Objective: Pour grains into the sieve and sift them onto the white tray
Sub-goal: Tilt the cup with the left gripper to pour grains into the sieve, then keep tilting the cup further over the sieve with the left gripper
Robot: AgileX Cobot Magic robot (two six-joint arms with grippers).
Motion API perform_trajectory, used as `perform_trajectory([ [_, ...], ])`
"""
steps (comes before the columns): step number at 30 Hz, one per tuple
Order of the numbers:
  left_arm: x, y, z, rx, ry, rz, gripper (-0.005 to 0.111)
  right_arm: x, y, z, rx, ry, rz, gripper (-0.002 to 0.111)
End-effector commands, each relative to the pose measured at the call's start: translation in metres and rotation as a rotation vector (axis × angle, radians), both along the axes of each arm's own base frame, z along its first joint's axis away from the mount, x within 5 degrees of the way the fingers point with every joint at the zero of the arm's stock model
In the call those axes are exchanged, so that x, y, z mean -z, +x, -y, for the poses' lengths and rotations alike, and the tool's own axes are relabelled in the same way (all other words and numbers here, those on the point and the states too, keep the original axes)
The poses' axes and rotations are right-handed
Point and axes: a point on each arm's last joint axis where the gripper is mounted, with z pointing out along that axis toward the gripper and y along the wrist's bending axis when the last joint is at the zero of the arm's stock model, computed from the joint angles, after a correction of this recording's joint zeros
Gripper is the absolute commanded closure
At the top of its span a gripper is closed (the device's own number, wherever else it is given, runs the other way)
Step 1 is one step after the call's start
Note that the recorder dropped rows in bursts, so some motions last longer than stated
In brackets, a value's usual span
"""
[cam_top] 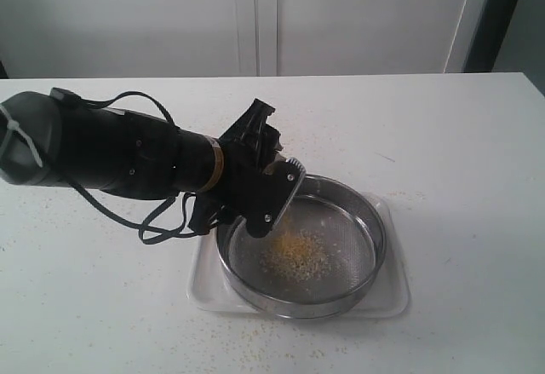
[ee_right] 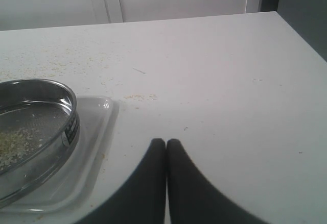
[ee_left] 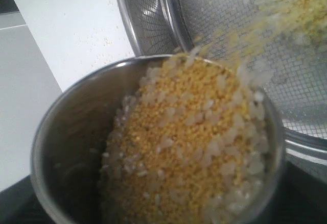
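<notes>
My left gripper (cam_top: 266, 188) grips a small steel cup (cam_top: 281, 197), which it holds tilted over the near-left rim of the sieve (cam_top: 372, 221). In the left wrist view the cup (ee_left: 56, 147) is full of grains (ee_left: 189, 147), yellow granules mixed with whitish rice, and they spill over its lip onto the sieve's mesh (ee_left: 225, 30). A small heap of grains (cam_top: 294, 256) lies on the mesh. The sieve rests on the white tray (cam_top: 396, 293). My right gripper (ee_right: 166, 144) is shut and empty over bare table, to the right of the tray (ee_right: 99, 132) and sieve (ee_right: 71, 113).
Stray grains are scattered on the white table (cam_top: 460, 152) around the tray. The left arm's black body and cables (cam_top: 128, 152) stretch across the left side. White cabinet doors (cam_top: 255, 16) stand behind the table's far edge.
</notes>
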Motion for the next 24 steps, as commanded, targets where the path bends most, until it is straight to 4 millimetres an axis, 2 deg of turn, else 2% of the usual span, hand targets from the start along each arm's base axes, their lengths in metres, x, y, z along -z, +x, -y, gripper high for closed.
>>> perform_trajectory([
  [1,-0.0051,0.0014,-0.0023,-0.014,0.035,0.037,0.107,0.0008,0.0,0.0003,0.006,-0.001,0.007,0.108],
  [24,-0.0047,-0.0001,-0.0019,-0.024,0.069,0.053,0.107,0.0008,0.0,0.0003,0.006,-0.001,0.007,0.108],
])
